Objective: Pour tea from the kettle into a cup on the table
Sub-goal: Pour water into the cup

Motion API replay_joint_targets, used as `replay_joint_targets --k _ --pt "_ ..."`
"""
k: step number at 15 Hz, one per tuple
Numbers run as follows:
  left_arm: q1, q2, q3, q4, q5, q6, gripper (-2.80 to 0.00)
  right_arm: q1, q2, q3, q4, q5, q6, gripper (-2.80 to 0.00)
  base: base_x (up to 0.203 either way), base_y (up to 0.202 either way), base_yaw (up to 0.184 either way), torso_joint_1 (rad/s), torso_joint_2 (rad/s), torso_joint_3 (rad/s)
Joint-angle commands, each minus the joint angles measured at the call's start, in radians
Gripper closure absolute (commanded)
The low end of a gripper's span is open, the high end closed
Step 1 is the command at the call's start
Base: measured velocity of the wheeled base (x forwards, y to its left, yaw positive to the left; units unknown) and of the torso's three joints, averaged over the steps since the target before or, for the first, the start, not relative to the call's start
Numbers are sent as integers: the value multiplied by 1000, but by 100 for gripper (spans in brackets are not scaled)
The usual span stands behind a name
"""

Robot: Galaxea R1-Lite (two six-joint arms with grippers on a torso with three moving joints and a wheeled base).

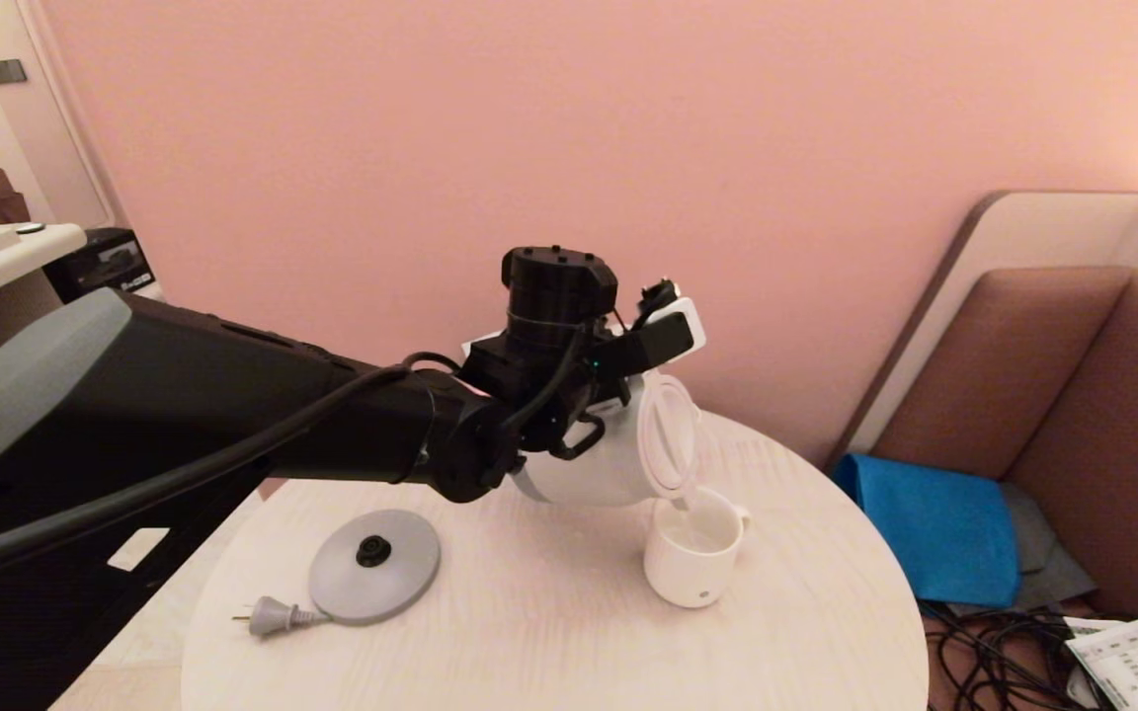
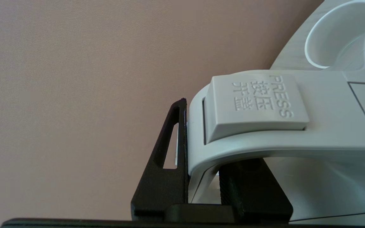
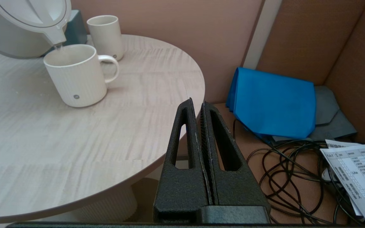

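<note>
Left gripper (image 2: 201,177): clamped on the handle of the one kettle (image 1: 597,464), tipped over the mug.
Mug (image 1: 693,549): one, near the surface's (image 1: 529,622) right edge, tea (image 1: 697,538) inside.
Smaller cup (image 3: 105,36): one, behind.
Right gripper (image 3: 200,109): closed, empty, off the right edge.

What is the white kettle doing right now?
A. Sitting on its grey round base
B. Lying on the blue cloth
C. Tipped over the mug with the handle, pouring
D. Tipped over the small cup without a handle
C: the left tool holds the kettle tilted, its spout over the mug.
</note>
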Motion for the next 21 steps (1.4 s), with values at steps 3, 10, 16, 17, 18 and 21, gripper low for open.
replay_joint_targets --k 3,10,16,17,18,21 --pt "2 -1 0 -32 1 -23 0 0 1 0 0 0 0 0 0 0 0 0 0 0" --pt "28 -38 41 -35 1 -172 0 0 1 0 0 0 0 0 0 0 0 0 0 0" --pt "53 -79 106 -36 1 -405 0 0 1 0 0 0 0 0 0 0 0 0 0 0" --pt "63 -90 111 -37 1 -440 0 0 1 0 0 0 0 0 0 0 0 0 0 0" --pt "67 -100 111 -37 1 -485 0 1 1 0 0 0 0 0 0 0 0 0 0 0" --pt "83 -157 117 -39 2 -643 0 0 1 0 0 0 0 0 0 0 0 0 0 0"
